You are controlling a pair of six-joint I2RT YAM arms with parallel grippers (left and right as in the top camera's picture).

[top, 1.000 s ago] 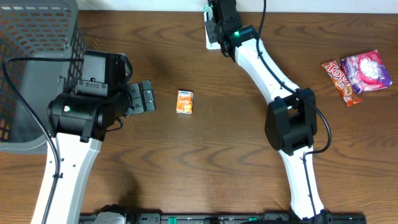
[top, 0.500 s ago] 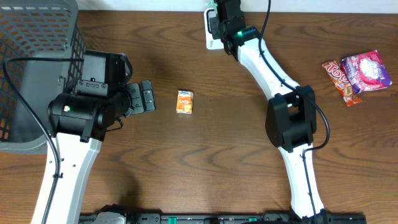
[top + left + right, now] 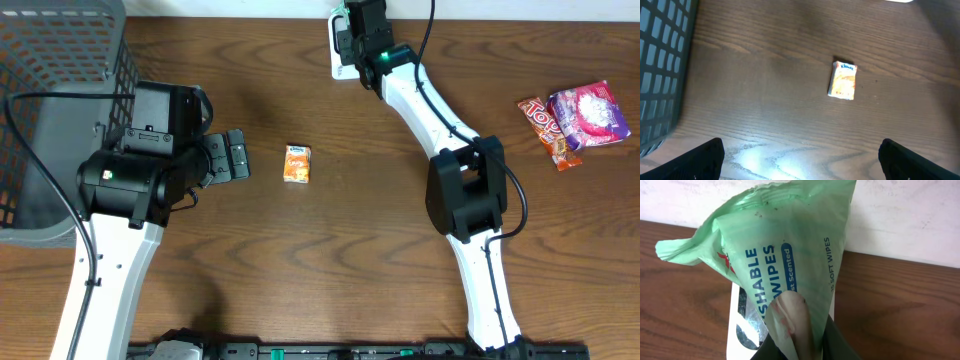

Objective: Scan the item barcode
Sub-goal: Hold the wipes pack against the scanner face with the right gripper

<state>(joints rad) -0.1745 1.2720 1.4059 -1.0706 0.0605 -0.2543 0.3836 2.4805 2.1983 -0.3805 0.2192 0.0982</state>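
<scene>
1. The right gripper (image 3: 802, 347) is pinching a green wipes packet (image 3: 785, 255). Its dark fingers (image 3: 840, 347) are pressed together on the packet's lower fold at the bottom of the right wrist view.
2. The packet stands up from that grip with its crinkled top spread wide. The blue lettering on it runs sideways and is partly cut off.
3. The packet is held over a white scanner (image 3: 737, 325) with a dark glossy window. The scanner sits at the far edge of the table (image 3: 380, 230), close to a pale wall (image 3: 900, 210). I cannot tell whether the packet touches the scanner.
4. In the overhead view the right arm reaches to the far edge, where a bit of green packet (image 3: 331, 12) shows beside the scanner (image 3: 338, 62).
5. The left gripper (image 3: 237, 155) has its jaws spread wide and holds nothing. In the left wrist view its two fingertips (image 3: 707, 155) sit at the bottom corners.
6. A small orange tissue pack (image 3: 297, 164) lies flat on the table, near the left gripper and apart from it. It is printed with "Kleenex" (image 3: 842, 80).
7. A dark mesh basket (image 3: 60, 60) stands at the table's left far corner, behind the left arm.
8. Two snack packets lie touching at the right side, a red one (image 3: 548, 132) and a pink-purple one (image 3: 592, 112). They are well apart from both grippers.
</scene>
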